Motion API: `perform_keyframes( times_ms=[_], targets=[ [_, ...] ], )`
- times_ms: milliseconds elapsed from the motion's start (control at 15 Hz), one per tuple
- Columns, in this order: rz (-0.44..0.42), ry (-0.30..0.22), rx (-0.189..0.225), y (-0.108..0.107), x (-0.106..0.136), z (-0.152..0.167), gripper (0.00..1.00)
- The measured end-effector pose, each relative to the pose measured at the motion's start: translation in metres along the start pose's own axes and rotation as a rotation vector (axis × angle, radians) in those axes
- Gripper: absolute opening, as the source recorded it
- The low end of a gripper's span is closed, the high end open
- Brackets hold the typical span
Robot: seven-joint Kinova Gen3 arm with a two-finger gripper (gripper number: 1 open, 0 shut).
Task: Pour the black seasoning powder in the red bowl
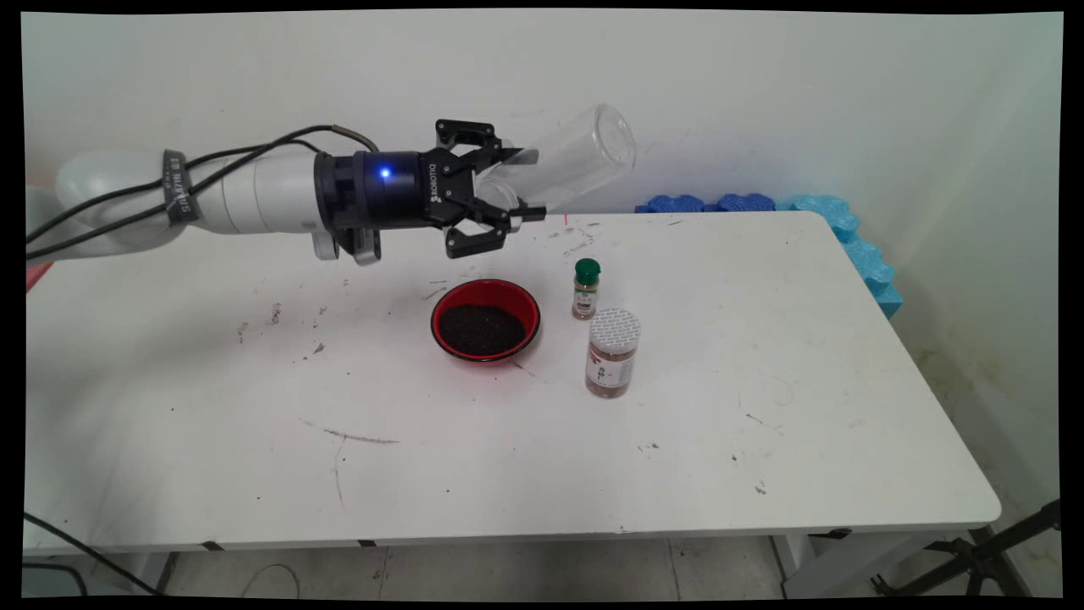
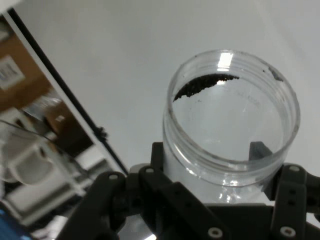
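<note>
Table (image 1: 762,440): white, scuffed, flecked with dark specks; it carries a bowl, a shaker and a small bottle near its middle, with blue foam (image 1: 855,233) along its far right edge against the wall.

Arm (image 1: 246,191): reaches in horizontally from the left, well above the table, cables slung along it.

Jar (image 1: 576,157): clear plastic, lidless, held in the air above the table's far side, tilted with one end raised toward the wall. In the hand view a thin crescent of dark grains clings inside it (image 2: 202,85); otherwise it looks nearly empty.

Claw (image 1: 500,199): clenched on the jar, one finger on either side of its wall near one end.

Bowl (image 1: 485,320): red, part-filled with dark grains, below and slightly left of the jar, apart from it.

Shaker (image 1: 611,352): brown contents, perforated white lid, upright, right of the bowl.

Bottle (image 1: 585,289): green cap, upright, just behind the shaker.

Hazards, as judged: the jar is smooth and gripped near one end, so it could slip or pivot in the fingers. Its remaining grains could fall past the bowl, since the jar hangs beyond the far rim. A dropped jar could tip the shaker or bottle.
</note>
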Motion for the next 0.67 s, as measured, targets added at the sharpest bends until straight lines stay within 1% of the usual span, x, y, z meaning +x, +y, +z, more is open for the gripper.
perform_keyframes(
  times_ms=[133,200,467,533,667],
  targets=[
    [0.114,0.001,0.028,0.002,-0.004,-0.002,0.00],
    [0.148,0.001,0.036,0.003,-0.006,-0.003,0.00],
    [0.364,0.010,0.078,0.011,-0.017,-0.009,0.00],
    [0.399,0.012,0.084,0.013,-0.019,-0.010,0.00],
    [0.513,0.014,0.111,0.017,-0.024,-0.014,0.00]
  ],
)
